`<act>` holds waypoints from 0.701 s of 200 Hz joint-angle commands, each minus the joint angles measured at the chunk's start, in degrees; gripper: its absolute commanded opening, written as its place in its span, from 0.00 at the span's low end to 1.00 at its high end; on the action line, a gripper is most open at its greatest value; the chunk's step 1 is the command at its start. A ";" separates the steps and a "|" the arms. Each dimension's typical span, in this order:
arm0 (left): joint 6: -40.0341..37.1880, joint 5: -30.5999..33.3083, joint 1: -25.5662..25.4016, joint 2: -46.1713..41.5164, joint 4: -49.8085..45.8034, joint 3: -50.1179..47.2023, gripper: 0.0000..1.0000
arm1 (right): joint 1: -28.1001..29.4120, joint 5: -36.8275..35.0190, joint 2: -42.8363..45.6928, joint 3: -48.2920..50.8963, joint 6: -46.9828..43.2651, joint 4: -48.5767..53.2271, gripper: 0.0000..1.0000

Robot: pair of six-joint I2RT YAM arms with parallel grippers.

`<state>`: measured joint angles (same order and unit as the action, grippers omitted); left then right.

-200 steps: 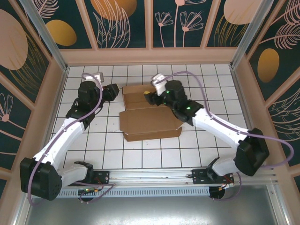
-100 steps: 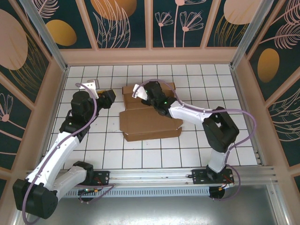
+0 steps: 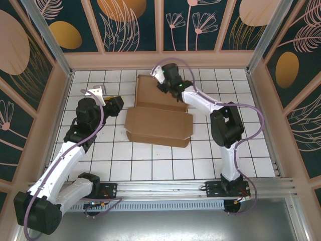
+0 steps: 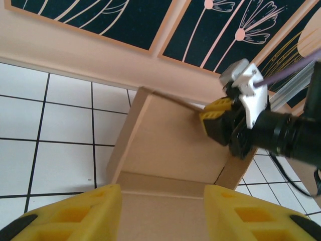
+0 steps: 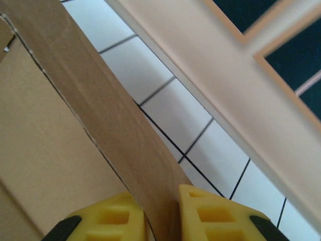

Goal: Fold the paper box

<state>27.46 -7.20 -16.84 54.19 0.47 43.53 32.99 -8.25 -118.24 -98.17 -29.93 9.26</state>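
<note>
Left pincer (image 4: 161,213) hangs half-spread and empty just beside the paper box (image 3: 158,125), which lies on the worktop (image 3: 150,163) with its far panel tilted up. At right, our right pincer (image 5: 161,213) is clamped on that panel's upper edge. We judge the cardboard light, stiff across its panels but weak at the creases, and liable to buckle; we would take it by a flap's edge, close to a crease.
</note>
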 commanded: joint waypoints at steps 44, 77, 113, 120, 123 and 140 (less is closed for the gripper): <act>0.51 5.48 -0.09 -3.45 0.76 0.06 0.52 | -8.58 10.14 -3.35 2.12 23.84 13.33 0.22; 1.01 13.25 -0.08 -8.24 -0.07 -0.22 0.54 | -7.96 12.93 3.30 10.01 35.40 16.75 0.28; 1.94 11.39 -0.07 -7.03 0.22 -0.26 0.54 | -4.30 18.93 17.99 28.29 47.43 9.14 0.47; 2.30 10.72 -0.11 -6.62 0.40 -0.34 0.54 | -2.80 18.70 20.33 30.91 48.38 8.03 0.49; 2.45 10.45 -0.11 -6.52 0.45 -0.37 0.54 | -2.18 18.84 21.06 31.95 48.65 7.64 0.50; 2.80 9.25 -0.04 -5.96 1.14 -0.46 0.55 | 1.97 21.79 24.19 35.49 48.24 6.20 0.53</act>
<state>28.97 3.44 -16.84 47.68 -0.05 43.44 29.91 8.19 -99.74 -66.39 12.84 20.23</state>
